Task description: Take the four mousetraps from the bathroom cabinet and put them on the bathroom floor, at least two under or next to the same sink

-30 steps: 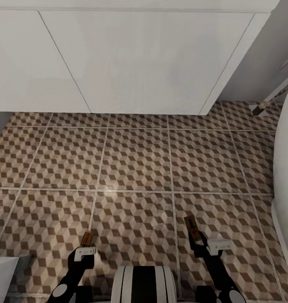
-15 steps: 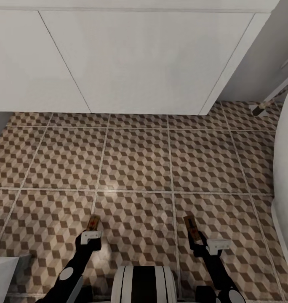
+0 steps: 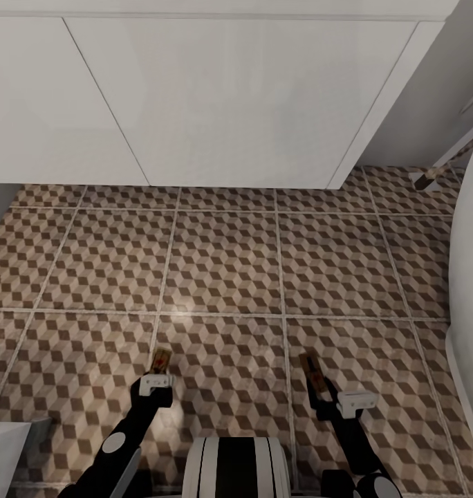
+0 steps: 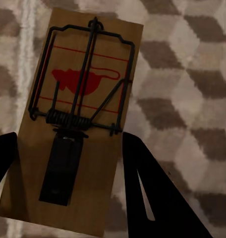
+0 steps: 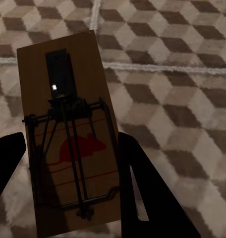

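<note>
Each of my grippers holds one mousetrap over the bathroom floor (image 3: pixel 223 263). My left gripper (image 3: pixel 158 379) is shut on a tan mousetrap (image 3: pixel 160 360). In the left wrist view its black fingers (image 4: pixel 147 188) clamp the long edges of the board (image 4: pixel 78 74), which carries a wire spring and a red mouse print. My right gripper (image 3: pixel 328 398) is shut on another mousetrap (image 3: pixel 311 373). In the right wrist view that board (image 5: pixel 68 99) sits between dark fingers (image 5: pixel 140 183) above the cube-pattern tiles (image 5: pixel 182 99). The cabinet is in view and the sink basin is out of view.
A white wall-hung vanity unit (image 3: pixel 229 104) spans the far side, with tiled floor running under it. A curved white fixture (image 3: pixel 471 290) bounds the right edge, and a brush-like handle (image 3: pixel 430 176) leans near it. Another white object (image 3: pixel 5 449) sits at the near left corner.
My left arm has moved forward and slightly right, carrying its mousetrap farther out over the tiles. The right arm has barely shifted.
</note>
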Robot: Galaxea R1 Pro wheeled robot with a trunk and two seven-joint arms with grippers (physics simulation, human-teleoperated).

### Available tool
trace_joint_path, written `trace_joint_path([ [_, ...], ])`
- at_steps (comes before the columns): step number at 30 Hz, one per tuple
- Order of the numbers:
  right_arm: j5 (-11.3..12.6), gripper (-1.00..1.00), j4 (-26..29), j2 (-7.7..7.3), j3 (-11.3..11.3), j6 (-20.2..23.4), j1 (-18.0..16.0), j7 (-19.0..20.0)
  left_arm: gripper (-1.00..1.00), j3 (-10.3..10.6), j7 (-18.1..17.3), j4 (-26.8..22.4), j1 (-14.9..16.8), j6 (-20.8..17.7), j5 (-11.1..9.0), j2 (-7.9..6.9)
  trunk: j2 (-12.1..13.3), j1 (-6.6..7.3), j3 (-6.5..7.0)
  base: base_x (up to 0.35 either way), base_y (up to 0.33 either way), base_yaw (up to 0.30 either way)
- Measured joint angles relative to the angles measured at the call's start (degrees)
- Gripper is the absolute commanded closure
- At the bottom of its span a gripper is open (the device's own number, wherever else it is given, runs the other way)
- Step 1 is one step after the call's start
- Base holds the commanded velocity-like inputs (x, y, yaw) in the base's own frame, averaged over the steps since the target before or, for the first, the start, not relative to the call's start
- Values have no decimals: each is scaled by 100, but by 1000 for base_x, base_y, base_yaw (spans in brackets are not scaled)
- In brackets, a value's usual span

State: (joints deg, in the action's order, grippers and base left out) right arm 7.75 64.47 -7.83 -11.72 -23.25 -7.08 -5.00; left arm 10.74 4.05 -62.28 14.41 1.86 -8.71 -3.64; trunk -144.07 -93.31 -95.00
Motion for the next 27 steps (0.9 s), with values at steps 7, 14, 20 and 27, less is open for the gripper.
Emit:
trace_joint_path([
  [7,-4,100,5,0,-3,-65,2,0,100,19,8,-203,-2,-3,-4,-68,0,0,0,0,0,0],
  [14,-4,100,7,0,-4,-116,0,0,100,30,15,-214,-2,-8,-6,-75,0,0,0,0,0,0],
  [20,-4,100,6,0,-11,-122,1,-1,100,31,22,-222,-2,-15,-7,-75,0,0,0,0,0,0],
  [27,-3,100,7,0,-12,-123,3,0,100,31,24,-184,-4,-17,-8,-68,-7,-13,-110,0,0,0],
])
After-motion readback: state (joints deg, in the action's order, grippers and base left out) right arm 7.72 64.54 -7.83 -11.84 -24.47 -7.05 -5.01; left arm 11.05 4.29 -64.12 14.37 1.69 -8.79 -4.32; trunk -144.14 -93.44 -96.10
